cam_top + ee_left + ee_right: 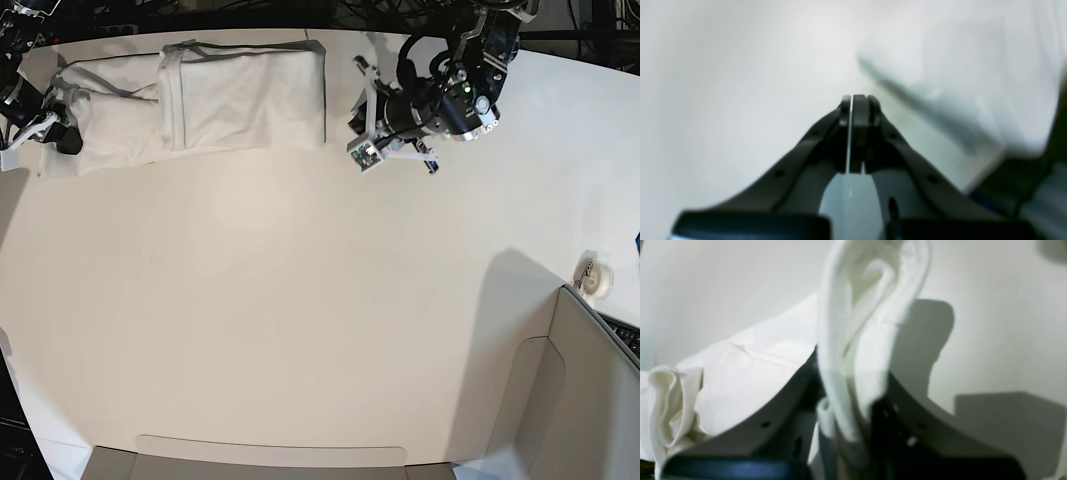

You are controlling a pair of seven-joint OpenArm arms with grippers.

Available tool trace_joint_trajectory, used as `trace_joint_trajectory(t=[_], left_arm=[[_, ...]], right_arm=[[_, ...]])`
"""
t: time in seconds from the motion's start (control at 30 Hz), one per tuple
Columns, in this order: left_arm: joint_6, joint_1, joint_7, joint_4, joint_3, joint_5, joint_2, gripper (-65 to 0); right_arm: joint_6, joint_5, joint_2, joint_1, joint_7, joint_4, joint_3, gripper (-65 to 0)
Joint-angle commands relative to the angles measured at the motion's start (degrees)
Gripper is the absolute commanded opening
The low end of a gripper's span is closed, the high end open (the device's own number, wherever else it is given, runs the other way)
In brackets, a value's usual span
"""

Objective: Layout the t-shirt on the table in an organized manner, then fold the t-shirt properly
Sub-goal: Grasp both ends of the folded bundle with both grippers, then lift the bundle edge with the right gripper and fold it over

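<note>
The white cotton t-shirt [200, 105], partly folded with its plain side up, lay along the 12 o'clock edge of the large smooth white counter [300, 310] in the base view, reaching toward 10 o'clock. The right tool [848, 386] was clenched on a bunched fold of the shirt at its 9 o'clock end. The left tool [855, 100] hovered pressed together and empty above bare counter just off the shirt's 3 o'clock edge.
</note>
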Motion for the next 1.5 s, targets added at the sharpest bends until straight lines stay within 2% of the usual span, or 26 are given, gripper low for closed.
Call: trace_joint_trajectory(t=[0.0,0.1,0.27,0.37,0.6,0.77,0.9,1.1,1.27,1.47], left_arm=[[-0.1,0.2,-1.7,1.5,-0.1,-0.8,-1.1,-64.9],[-0.1,2.2,-3.3,1.2,-0.1,-0.8,-2.7,-64.9],[-0.1,4.5,-4.5,1.1,0.0,-0.8,-3.1,-64.9],[-0.1,4.9,-4.5,0.4,-0.1,-0.8,-2.1,-64.9],[-0.1,5.1,-4.6,-3.6,-0.1,-0.8,-1.4,-64.9],[-0.1,5.1,-4.6,-3.9,-0.1,-0.8,-1.4,-64.9],[0.0,5.0,-4.6,-4.0,-0.1,-0.8,-1.4,-64.9],[0.0,4.6,-5.1,-6.8,-0.2,-0.8,-1.4,-64.9],[0.0,2.9,-8.6,-11.6,0.2,-0.8,-1.3,-64.9],[0.0,2.2,-9.6,-14.0,0.2,-0.8,-0.6,-64.9]], right_arm=[[-0.9,-4.2,0.2,0.0,-3.9,-0.2,-0.2,-65.0],[-0.9,-4.2,0.4,1.0,-4.0,-0.2,-0.2,-65.0],[-0.9,-3.9,0.1,0.8,-4.2,2.7,-0.6,-65.0],[-0.9,-3.9,-2.2,-0.9,-4.7,10.5,-0.7,-65.0],[-0.9,-4.1,-7.5,-3.0,-11.9,30.3,-0.3,-65.0],[-0.9,-4.1,-10.1,-3.2,-13.7,41.1,-0.7,-65.0],[-0.9,-3.9,-13.0,-1.7,-16.2,45.5,-0.8,-65.0],[-0.9,-3.9,-15.9,-0.5,-16.2,45.5,-8.5,-65.0],[-0.9,-4.7,-18.8,-0.4,-16.2,45.5,-15.9,-65.0],[-0.9,-8.0,-20.4,0.8,-16.2,45.6,-21.6,-65.0]])
